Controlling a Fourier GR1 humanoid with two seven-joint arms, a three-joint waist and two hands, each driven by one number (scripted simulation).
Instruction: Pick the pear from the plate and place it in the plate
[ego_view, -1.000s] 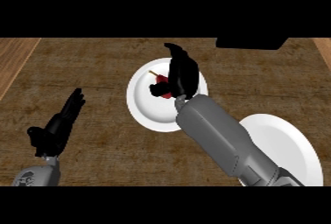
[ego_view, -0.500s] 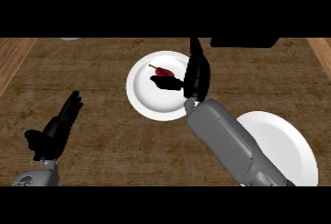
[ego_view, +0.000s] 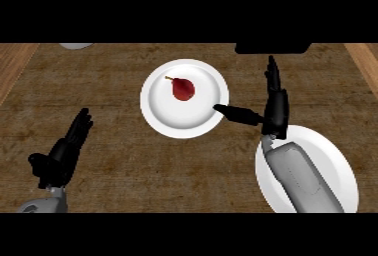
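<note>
A dark red pear (ego_view: 183, 89) with a short stem lies on the upper part of a white plate (ego_view: 174, 120) at the middle of the wooden counter. My right hand (ego_view: 275, 107) stands open just right of that plate, fingers straight and pointing away, thumb (ego_view: 235, 113) stretched left over the plate's rim. It touches neither the pear nor anything else that shows. A second white plate (ego_view: 332, 155) sits at the lower right, partly hidden under my right forearm. My left hand (ego_view: 65, 150) rests open at the lower left.
A black object (ego_view: 273, 48) sits at the counter's far edge, upper right. Part of a white object (ego_view: 76, 46) shows at the top left. Lighter wood strips border the counter at both sides.
My right hand has moved right, off the pear and the first plate, so the whole pear now shows lying on the plate. The view has also shifted. The left hand stays resting.
</note>
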